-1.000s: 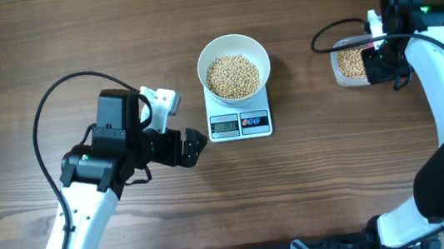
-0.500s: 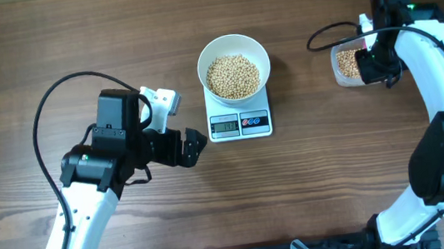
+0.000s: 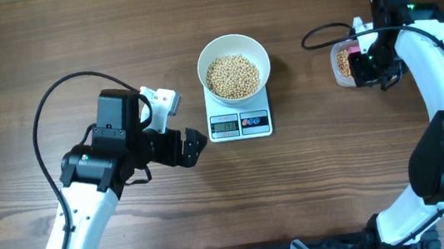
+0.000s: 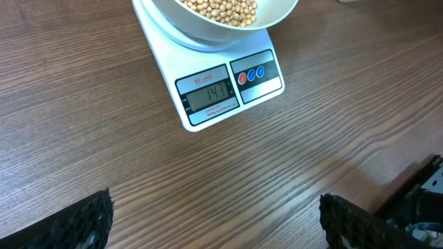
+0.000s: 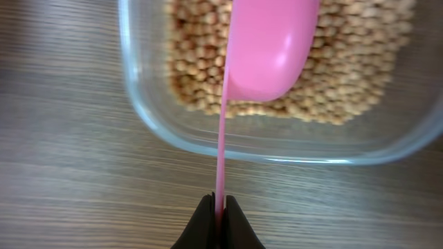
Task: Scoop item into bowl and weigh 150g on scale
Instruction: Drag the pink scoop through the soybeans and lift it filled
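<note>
The white bowl (image 3: 233, 56) stands on the scale (image 3: 240, 125) and holds a pile of tan beans (image 3: 232, 76). In the left wrist view the scale (image 4: 208, 114) shows 143 on its display, with the bowl (image 4: 201, 24) above it. My left gripper (image 3: 196, 143) is open just left of the scale, and its fingertips (image 4: 90, 221) stand wide over bare wood. My right gripper (image 5: 219, 207) is shut on the thin handle of a pink scoop (image 5: 266, 48). The scoop's cup lies tilted on the beans (image 5: 346, 97) in the clear container (image 5: 277, 151).
The clear container (image 3: 339, 65) sits at the right side of the table under my right gripper (image 3: 364, 65). A black cable (image 3: 325, 36) loops beside it. Another cable (image 3: 59, 88) arcs above my left arm. Bare wooden tabletop lies between the scale and the container.
My right gripper has shifted left over the clear container, bringing the pink scoop onto the beans. The left arm, the bowl and the scale have not moved.
</note>
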Motion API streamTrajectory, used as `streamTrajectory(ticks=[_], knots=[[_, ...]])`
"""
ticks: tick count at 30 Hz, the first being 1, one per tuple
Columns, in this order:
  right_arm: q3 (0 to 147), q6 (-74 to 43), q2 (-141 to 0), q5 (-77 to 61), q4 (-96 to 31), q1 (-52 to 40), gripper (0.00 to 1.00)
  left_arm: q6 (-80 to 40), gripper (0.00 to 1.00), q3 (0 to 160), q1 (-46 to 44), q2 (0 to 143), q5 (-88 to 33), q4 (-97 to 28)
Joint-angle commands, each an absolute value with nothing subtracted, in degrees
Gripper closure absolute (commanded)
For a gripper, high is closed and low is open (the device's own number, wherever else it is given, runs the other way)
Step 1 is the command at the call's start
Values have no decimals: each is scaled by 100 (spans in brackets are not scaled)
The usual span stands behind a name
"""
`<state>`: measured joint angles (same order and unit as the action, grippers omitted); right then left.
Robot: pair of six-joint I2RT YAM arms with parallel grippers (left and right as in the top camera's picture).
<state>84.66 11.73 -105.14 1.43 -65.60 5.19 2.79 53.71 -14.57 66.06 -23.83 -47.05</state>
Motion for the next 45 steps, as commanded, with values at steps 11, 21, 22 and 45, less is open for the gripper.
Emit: streamTrajectory(ticks=[11, 21, 22, 45], knots=[[8429, 1033, -10665, -913, -6696, 537, 96, 410, 0, 5369, -1424, 6635, -2370, -4696], [8429, 987, -10665, -1896, -6875, 1142, 96, 410, 0, 5369, -1424, 6635, -2370, -4696], [8429, 987, -10665, -2040, -6906, 1267, 96, 408, 0, 5369, -1424, 6635, -2370, -4696], [8447, 1052, -10639, -3068, -7177, 2460, 96, 408, 0, 5369, -1424, 6635, -2370, -4696]])
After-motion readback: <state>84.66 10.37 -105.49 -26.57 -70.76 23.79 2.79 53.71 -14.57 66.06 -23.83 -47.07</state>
